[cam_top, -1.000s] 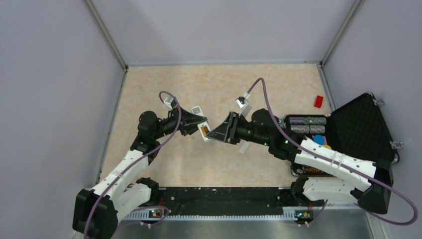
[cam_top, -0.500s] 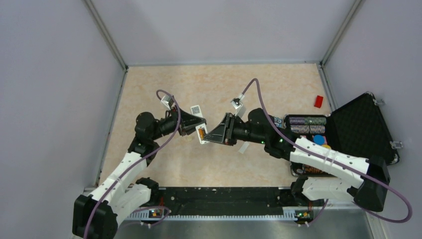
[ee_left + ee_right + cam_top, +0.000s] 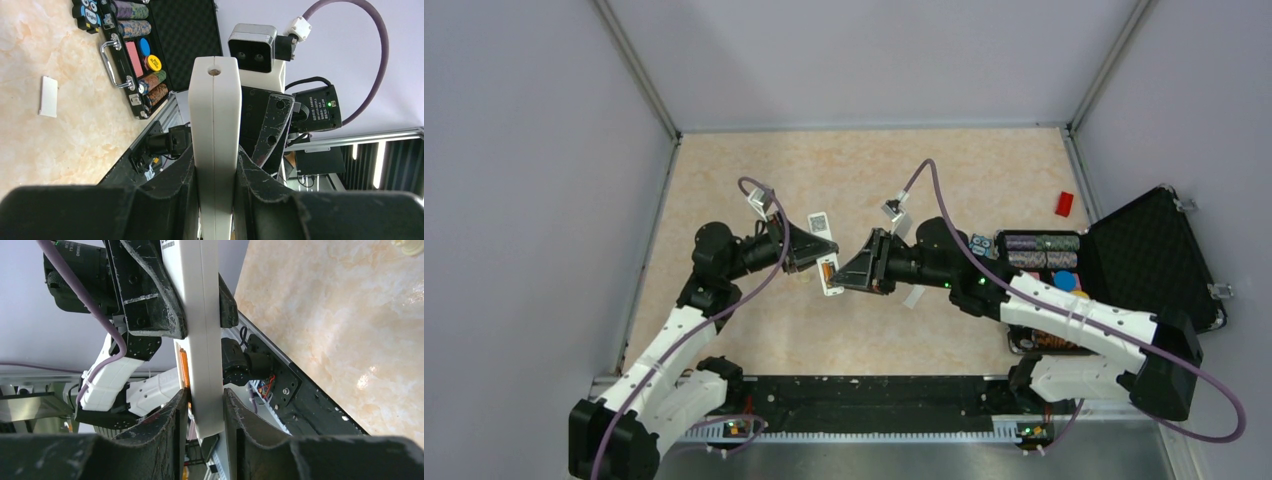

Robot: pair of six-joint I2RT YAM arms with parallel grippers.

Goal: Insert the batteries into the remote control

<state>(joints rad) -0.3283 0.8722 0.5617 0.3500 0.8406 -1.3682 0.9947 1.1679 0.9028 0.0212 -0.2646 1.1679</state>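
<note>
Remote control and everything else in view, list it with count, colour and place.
remote control: one, white, held off the table by both tools
battery: one visible, copper-orange, in the remote's recess
flat panel: one, white, on table right of remote
case: one, black, open at table's right edge
chip rolls: several, striped, inside case
block: one, red, on table beyond case
table: one, beige marbled, under everything
left tool: one, black, shut on remote
right tool: one, black, shut on remote

Top camera high, looking down; wrist cameras close, facing each other, sharing remote control.
</note>
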